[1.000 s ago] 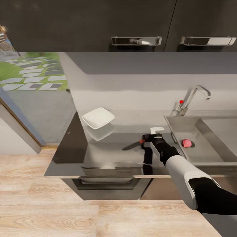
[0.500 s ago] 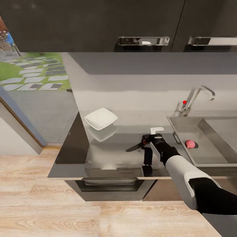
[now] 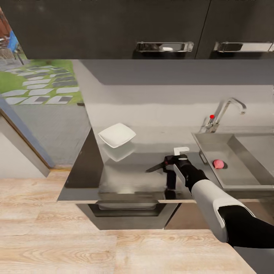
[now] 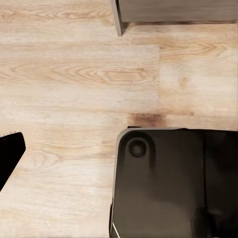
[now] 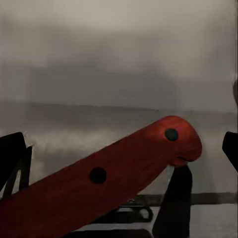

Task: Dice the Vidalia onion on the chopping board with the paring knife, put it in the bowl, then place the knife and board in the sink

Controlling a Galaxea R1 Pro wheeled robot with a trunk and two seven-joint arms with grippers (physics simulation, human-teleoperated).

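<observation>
Your right gripper is open around the paring knife's handle above the countertop, arm unchanged over the last second; only the camera has shifted. The left gripper's state I cannot tell. Farther off, the Vidalia onion remains in the sink, unretrieved, so dicing cannot start.

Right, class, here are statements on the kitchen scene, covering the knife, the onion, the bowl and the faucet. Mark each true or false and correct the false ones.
1. The right gripper holds the paring knife by its handle. False: it is open around the handle.
2. The Vidalia onion lies on the countertop. False: it sits in the sink.
3. The bowl stands on the countertop, apart from the knife. True.
4. The faucet has a blue knob. False: the knob is red.
5. The bowl holds diced onion. False: it is empty.
</observation>
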